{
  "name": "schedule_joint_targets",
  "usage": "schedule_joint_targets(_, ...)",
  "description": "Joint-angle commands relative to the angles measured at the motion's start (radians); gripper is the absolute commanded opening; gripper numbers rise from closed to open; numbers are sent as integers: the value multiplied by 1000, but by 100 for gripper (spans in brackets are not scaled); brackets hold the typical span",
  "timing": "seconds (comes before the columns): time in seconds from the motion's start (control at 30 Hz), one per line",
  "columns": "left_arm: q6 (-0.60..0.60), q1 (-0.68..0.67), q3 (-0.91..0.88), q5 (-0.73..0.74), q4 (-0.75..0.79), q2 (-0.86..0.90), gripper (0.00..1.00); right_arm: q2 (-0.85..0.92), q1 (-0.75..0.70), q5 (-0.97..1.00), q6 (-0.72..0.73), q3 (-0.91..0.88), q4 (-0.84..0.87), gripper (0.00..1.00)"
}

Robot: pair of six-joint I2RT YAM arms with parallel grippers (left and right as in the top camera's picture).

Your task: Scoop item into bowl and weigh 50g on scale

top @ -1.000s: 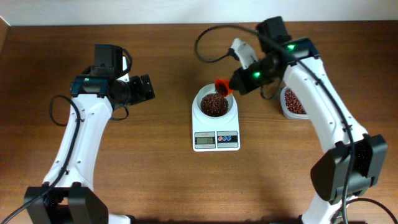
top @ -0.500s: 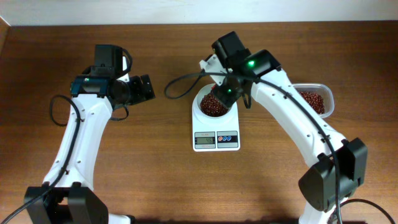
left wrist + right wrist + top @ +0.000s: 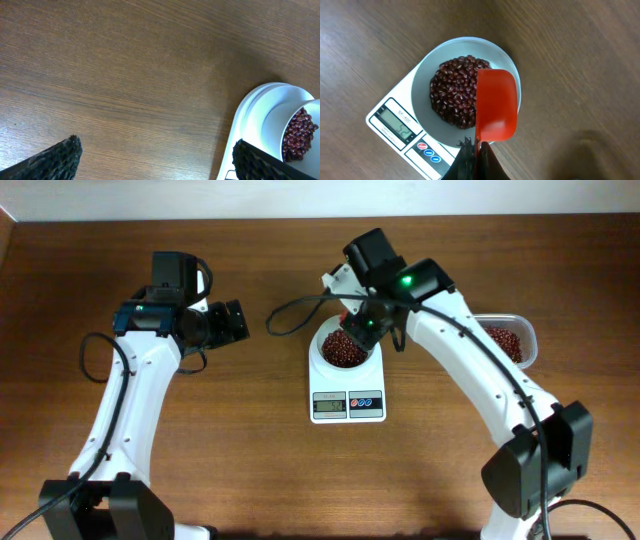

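A: What is called for in the step in hand?

B: The filling of the bowl (image 3: 421, 85) is judged to be near its close. The beans (image 3: 452, 95) are heaped in it at the centre of the right wrist frame, and the bowl is seated on the scale (image 3: 394, 101). The red scoop (image 3: 495, 102) is clamped by its handle in the right pincer (image 3: 476, 157), at the lower middle of that frame, and is held over the right side of the bowl. Any last grains are best shed by slight tilts, with the display (image 3: 397, 126) checked between them. The bowl and scale should be left untouched by the scoop, so that the reading is not falsified. If fifty grams is overshot, a few beans would have to be lifted out again.

A: What is given by one view and withheld by another?

B: Only in the overhead view is the clear tub (image 3: 532, 340) seen, at the right edge of the frame with more beans in it, well apart from the scale. There the scoop is almost wholly hidden beneath the right arm. The digits are too small overhead and cannot be read with certainty in the right wrist view either. No beans are seen on the scoop's red surface, though whether it is turned over cannot be told. From the left wrist view it is learned that the left pincer (image 3: 155, 162) is spread apart and empty over bare desk (image 3: 125, 75), with the bowl only glimpsed at the lower right
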Motion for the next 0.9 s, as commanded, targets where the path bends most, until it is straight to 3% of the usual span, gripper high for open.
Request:
schedule_joint_targets(0.0,4,-3,5,8,2,9,99,-3,-29,-75,18,24,3,4)
schedule_joint_targets(0.1,4,-3,5,8,2,9,99,-3,-64,-124,62,24,3,4)
schedule_joint_targets(0.27,4,-3,5,8,2,9,99,-3,-192,-466,119,24,1,4)
schedule_joint_targets(0.37,4,-3,5,8,2,9,99,-3,-274,-541,134,24,-22,4)
schedule_joint_targets(0.67,4,-3,5,8,2,9,99,-3,-556,-569,133,24,-134,4)
schedule_joint_targets(0.87,4,-3,5,8,2,9,99,-3,-632,-570,122,24,-138,4)
